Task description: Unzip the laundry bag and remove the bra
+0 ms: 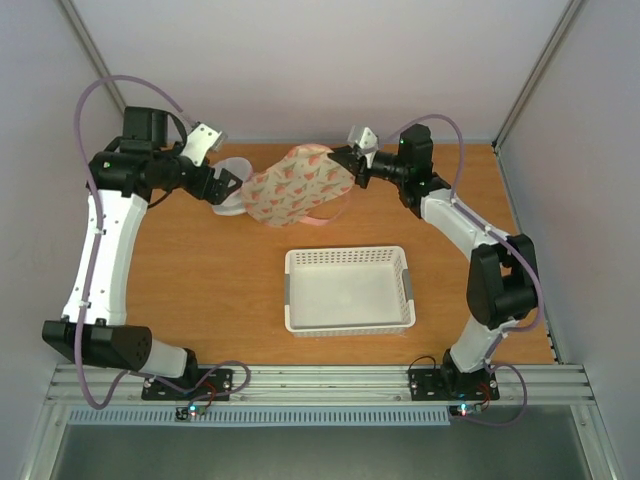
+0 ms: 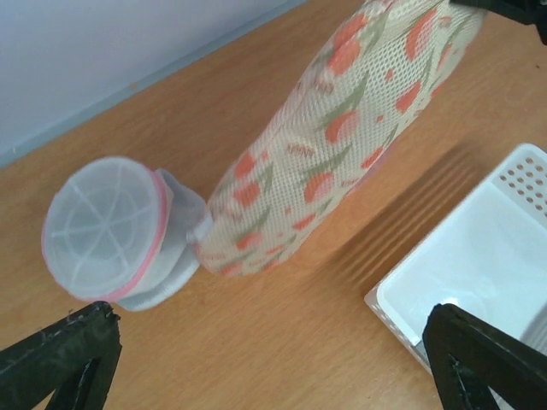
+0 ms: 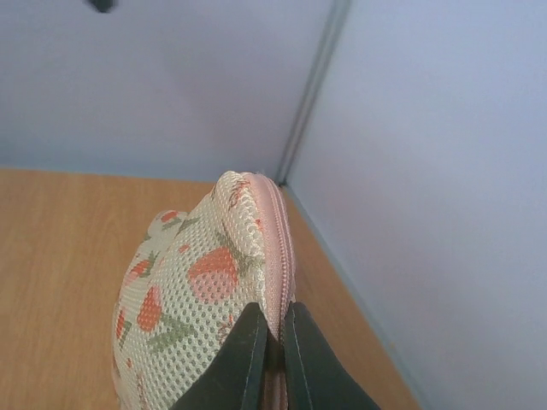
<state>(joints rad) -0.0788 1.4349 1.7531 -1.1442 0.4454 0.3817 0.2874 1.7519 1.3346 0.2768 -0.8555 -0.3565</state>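
Note:
The laundry bag (image 1: 295, 185), cream mesh with a pink-and-green print, is raised at its right end over the far part of the table. My right gripper (image 1: 347, 166) is shut on its pink zipper trim (image 3: 278, 248), and the black fingers (image 3: 244, 359) pinch the seam in the right wrist view. My left gripper (image 1: 226, 186) stands open at the bag's left end, its wide-apart fingertips (image 2: 64, 359) holding nothing. The bag's lower end (image 2: 342, 128) rests on the table ahead of it. The bra is hidden.
A small round white mesh pouch (image 2: 107, 231) with a pink rim lies against the bag's left end. A white perforated basket (image 1: 348, 290) sits mid-table, nearer than the bag. The bag's pink loop strap (image 1: 320, 218) trails toward it. Grey walls enclose the table on three sides.

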